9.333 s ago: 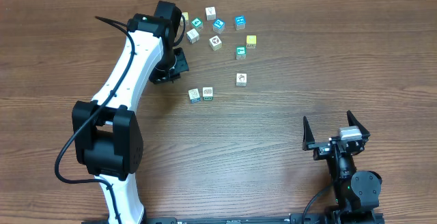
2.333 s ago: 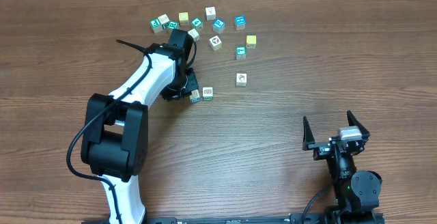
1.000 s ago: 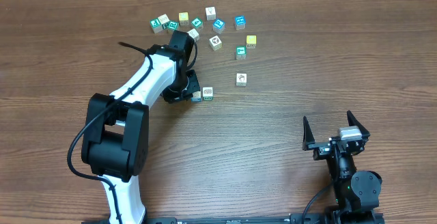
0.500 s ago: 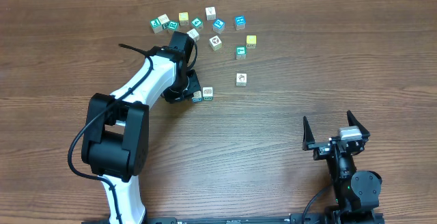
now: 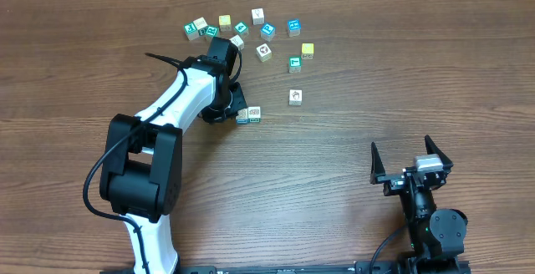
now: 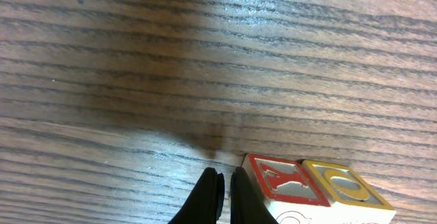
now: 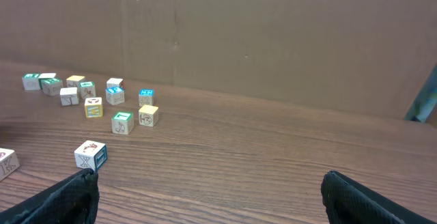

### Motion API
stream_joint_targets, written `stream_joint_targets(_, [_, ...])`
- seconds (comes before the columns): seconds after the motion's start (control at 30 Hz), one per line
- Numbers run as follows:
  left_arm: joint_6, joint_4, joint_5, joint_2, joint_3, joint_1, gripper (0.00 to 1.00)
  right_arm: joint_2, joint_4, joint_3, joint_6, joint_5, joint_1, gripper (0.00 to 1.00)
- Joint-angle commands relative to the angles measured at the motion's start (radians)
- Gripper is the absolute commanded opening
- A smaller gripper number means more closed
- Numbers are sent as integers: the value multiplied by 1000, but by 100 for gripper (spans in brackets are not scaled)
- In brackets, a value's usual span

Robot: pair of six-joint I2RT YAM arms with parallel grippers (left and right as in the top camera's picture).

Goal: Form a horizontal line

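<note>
Horizontal line (image 5: 249,115): left end effector (image 6: 222,183) closed, low beside

loose picture cubes (image 5: 264,52) lie scattered on the wooden table (image 5: 334,190), a yellow cube (image 5: 308,50) at their right edge; cardboard wall (image 7: 273,33) behind.

The brown wood-grain table (image 5: 351,190) carries a row of two small white-faced picture cubes (image 5: 248,115), touching side by side a little left of its middle. A single white-topped cube (image 5: 295,96) sits apart to their right. A loose scatter of about a dozen white, teal and yellow cubes (image 5: 264,52) lies toward the far edge.
</note>
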Motion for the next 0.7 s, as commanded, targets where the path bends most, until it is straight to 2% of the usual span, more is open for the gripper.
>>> stream_joint_targets(0.0, [-13, 4, 8, 5, -6, -8, 4, -10, 6, -11, -4, -5, -6, 100])
stream_joint_targets(0.5, [19, 6, -3, 5, -3, 0, 4, -10, 6, -11, -4, -5, -6, 100])
stream_joint_targets(0.67, [26, -70, -4, 0, 57, 55, 4, -10, 6, -11, -4, -5, -6, 100])
